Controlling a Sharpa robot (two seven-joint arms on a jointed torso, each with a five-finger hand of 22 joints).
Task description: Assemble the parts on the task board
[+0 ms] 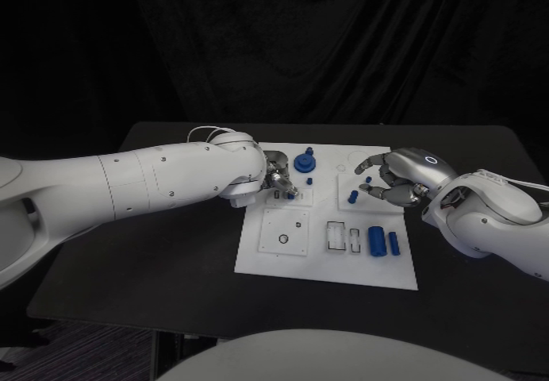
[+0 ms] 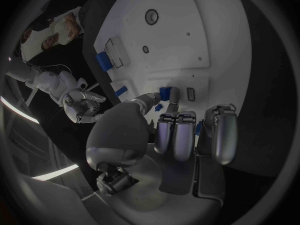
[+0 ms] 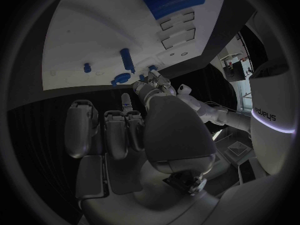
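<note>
Surface: black, carrying the white board at its middle.
Left hand: over the board's far-left part, fingers curled downward; a small blue piece sits at the fingertips in the left wrist view — whether it is pinched or only touched, I cannot tell.
Blue knob: stands upright on the board's far edge, just beside the left hand.
Small blue peg: upright on the board, near the knob and towards the robot from it.
Near-left panel: a square plate on the board with a dark ring and a small hole.
Slots: pale rectangular recesses near the board's middle, beside the two blue bars.
Blue bars: two lie side by side on the near-right part of the board, the thicker one to the left of the thinner.
Upright blue pin: stands on the board just left of the right hand.
Right hand: above the board's far-right part, fingers arched and apart — a blue bit lies under them, and it is not gripped.
</note>
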